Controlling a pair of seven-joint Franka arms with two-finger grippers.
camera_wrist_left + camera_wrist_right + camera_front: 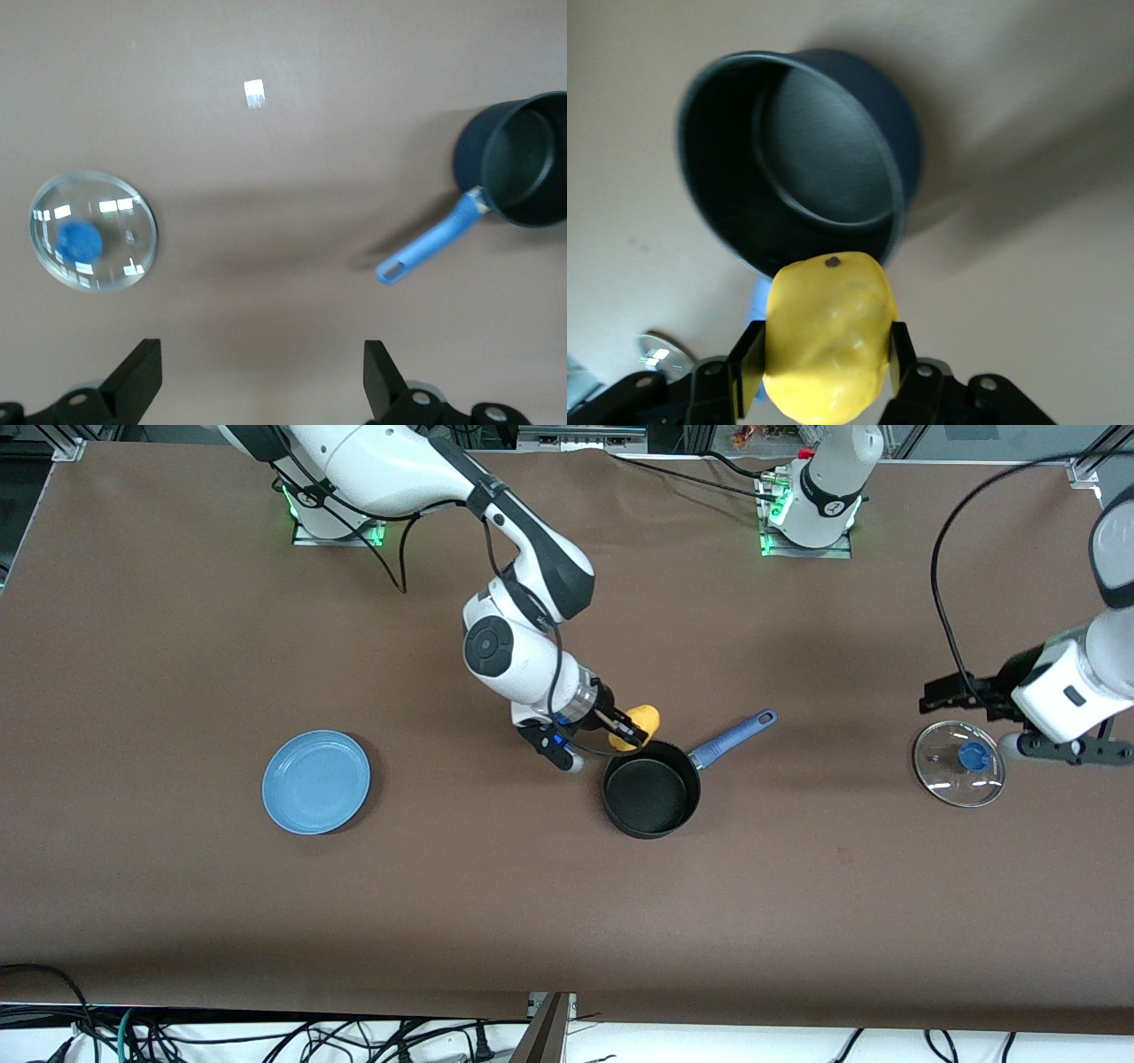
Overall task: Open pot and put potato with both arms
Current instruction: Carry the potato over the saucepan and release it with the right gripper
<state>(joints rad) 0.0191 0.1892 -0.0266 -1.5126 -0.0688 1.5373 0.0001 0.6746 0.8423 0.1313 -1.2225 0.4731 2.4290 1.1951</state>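
Note:
The black pot (pixel 651 788) stands open mid-table with its blue handle (pixel 733 739) pointing toward the left arm's end. It also shows in the right wrist view (pixel 802 159) and the left wrist view (pixel 523 159). My right gripper (pixel 631 732) is shut on the yellow potato (pixel 641 722) and holds it in the air over the pot's rim; the potato fills the jaws in the right wrist view (pixel 826 347). The glass lid (pixel 959 763) with its blue knob lies flat on the table at the left arm's end. My left gripper (pixel 1067 746) is open and empty high above the table.
A flat light-blue plate (pixel 316 781) lies on the brown table toward the right arm's end. A small white mark (pixel 255 92) shows on the table in the left wrist view.

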